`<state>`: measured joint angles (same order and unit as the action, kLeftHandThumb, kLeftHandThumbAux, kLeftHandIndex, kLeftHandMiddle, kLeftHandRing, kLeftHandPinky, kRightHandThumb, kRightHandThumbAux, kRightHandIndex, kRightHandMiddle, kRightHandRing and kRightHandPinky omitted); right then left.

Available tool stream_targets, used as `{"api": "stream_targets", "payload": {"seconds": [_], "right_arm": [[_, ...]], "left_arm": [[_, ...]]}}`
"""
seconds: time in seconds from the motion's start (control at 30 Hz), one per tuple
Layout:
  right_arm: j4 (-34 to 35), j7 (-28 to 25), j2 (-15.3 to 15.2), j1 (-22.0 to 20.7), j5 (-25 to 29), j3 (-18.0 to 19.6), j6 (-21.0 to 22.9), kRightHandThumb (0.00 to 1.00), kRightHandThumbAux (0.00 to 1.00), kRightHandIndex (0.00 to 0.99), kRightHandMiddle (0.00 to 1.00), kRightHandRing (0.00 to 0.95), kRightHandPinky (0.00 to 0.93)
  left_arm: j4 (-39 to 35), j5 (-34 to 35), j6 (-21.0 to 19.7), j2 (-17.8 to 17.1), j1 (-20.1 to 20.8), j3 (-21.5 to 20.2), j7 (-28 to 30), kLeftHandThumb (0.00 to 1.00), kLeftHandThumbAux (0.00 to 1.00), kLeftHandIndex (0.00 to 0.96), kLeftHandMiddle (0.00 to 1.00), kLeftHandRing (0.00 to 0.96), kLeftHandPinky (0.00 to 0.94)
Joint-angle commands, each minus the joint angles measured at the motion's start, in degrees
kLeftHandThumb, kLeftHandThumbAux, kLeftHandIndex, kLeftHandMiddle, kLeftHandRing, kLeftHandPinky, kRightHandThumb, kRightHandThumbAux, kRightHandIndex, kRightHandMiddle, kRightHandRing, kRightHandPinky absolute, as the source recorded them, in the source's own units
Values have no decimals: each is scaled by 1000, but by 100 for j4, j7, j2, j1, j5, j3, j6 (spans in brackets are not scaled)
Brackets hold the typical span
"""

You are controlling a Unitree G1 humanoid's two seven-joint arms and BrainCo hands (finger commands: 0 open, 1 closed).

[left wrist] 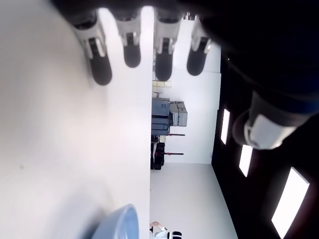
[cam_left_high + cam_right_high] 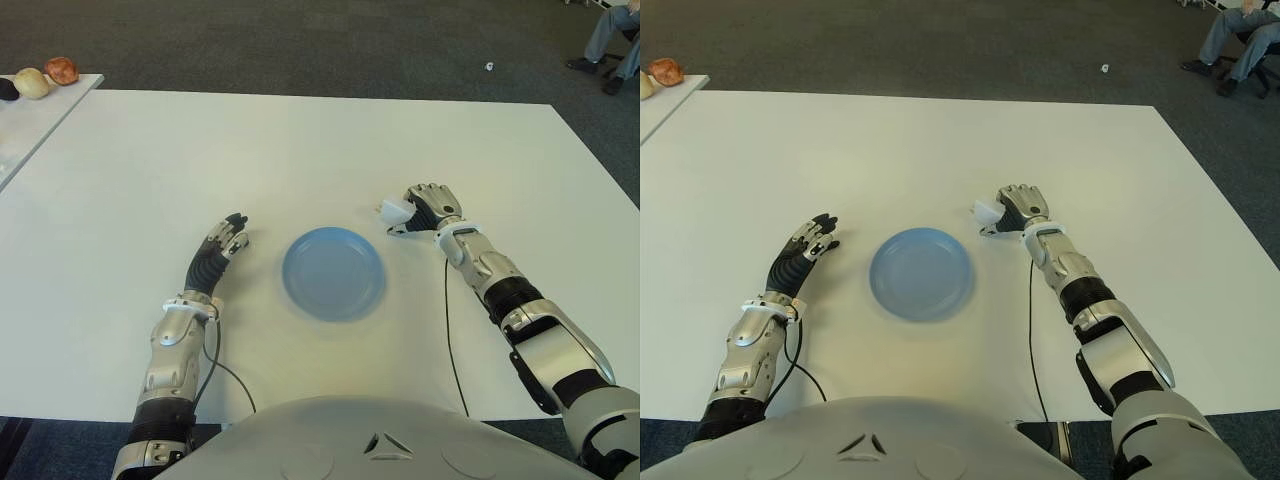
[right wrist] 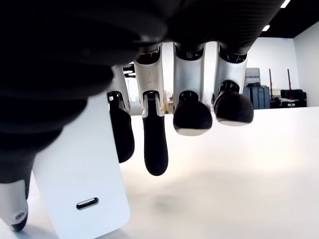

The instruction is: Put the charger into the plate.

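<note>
I have the charger [image 3: 79, 179] pinched in my right hand [image 2: 425, 210], thumb against one side and fingers [image 3: 154, 144] curled over it, just above the bench [image 2: 300, 150]. The grasp looks done; carrying and release remain. The empty plate [image 2: 332, 273] sits beside this hand, toward my idle, relaxed left hand [image 2: 228, 236].

The plate [image 2: 333, 272] lies on the table [image 2: 300, 150] between both robot hands, charger [image 2: 392, 211] just right.
</note>
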<state>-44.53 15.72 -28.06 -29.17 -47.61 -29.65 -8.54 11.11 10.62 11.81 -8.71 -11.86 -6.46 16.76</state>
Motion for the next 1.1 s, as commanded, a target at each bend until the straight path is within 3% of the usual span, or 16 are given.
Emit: {"api": "stream_targets", "payload": {"seconds": [0.03, 0.33, 0.67, 0.7, 0.8, 1.0, 1.1], "right_arm": [[-11, 39, -15, 171, -40, -85, -119, 976, 623, 832, 498, 865, 826], [-39, 238, -4, 218, -53, -94, -117, 974, 624, 831, 498, 860, 824], [31, 540, 67, 337, 60, 31, -80, 963, 626, 756, 498, 836, 784], [49, 551, 81, 353, 80, 49, -68, 895, 659, 759, 626, 840, 783], [111, 597, 111, 403, 157, 118, -95, 784, 708, 762, 782, 846, 784], [140, 722, 96, 453, 189, 153, -331, 673, 752, 761, 851, 853, 801], [96, 785, 91, 455, 178, 146, -427, 712, 754, 785, 863, 860, 825]], "left_arm": [[64, 56, -69, -69, -13, -35, 119, 0, 503, 146, 146, 80, 21], [90, 69, -111, -89, 1, -25, 137, 0, 500, 164, 150, 77, 15], [112, 87, -237, -143, 27, 6, 195, 0, 495, 215, 161, 77, 7], [121, 84, -241, -145, 32, 6, 200, 0, 495, 215, 163, 77, 7], [130, 67, -255, -158, 36, 14, 213, 0, 492, 214, 169, 80, 6], [153, 67, -221, -182, 39, 36, 264, 0, 490, 239, 197, 102, 16], [167, 80, -214, -194, 49, 38, 302, 0, 495, 258, 224, 127, 57]]}}
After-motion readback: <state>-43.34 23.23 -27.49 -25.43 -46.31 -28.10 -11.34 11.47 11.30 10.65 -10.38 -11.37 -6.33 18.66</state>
